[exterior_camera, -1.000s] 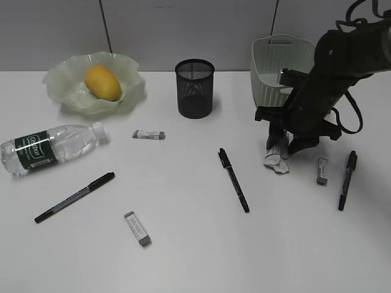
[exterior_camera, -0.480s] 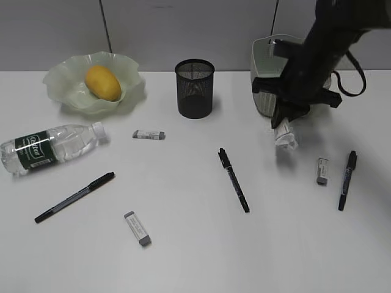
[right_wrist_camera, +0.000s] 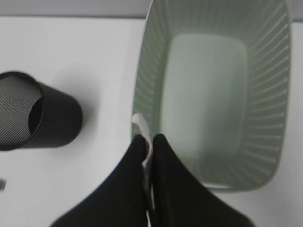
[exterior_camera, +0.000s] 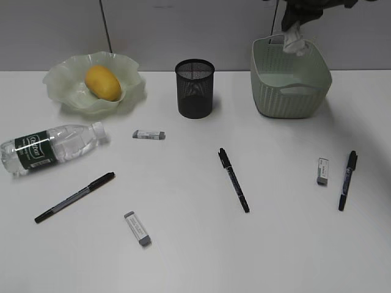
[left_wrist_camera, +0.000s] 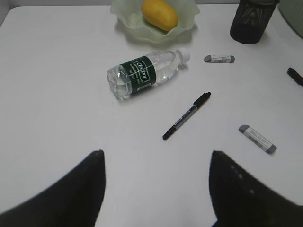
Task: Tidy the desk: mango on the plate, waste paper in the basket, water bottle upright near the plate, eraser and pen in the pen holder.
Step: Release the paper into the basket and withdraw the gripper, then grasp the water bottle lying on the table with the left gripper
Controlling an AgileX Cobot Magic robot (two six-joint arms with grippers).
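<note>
My right gripper [right_wrist_camera: 150,138] is shut on the waste paper [right_wrist_camera: 140,124]. It hangs high over the near left rim of the pale green basket [right_wrist_camera: 208,94]. In the exterior view the paper [exterior_camera: 294,40] dangles above the basket [exterior_camera: 290,91]. The mango [exterior_camera: 102,82] lies in the plate [exterior_camera: 58,76]. The water bottle [exterior_camera: 52,146] lies on its side. The black pen holder [exterior_camera: 195,88] stands mid-back. Three pens [exterior_camera: 234,180] and three erasers [exterior_camera: 149,134] lie scattered on the desk. My left gripper [left_wrist_camera: 156,161] is open above bare desk, holding nothing.
One pen [exterior_camera: 75,196] and an eraser [exterior_camera: 137,228] lie front left. Another pen [exterior_camera: 347,180] and eraser [exterior_camera: 322,171] lie at the right. The left wrist view shows the bottle [left_wrist_camera: 144,75] and a pen [left_wrist_camera: 186,116] ahead of the fingers.
The right gripper closed on the waste paper on the desk, then lifted it up and back to above the basket. Nothing else moved.
</note>
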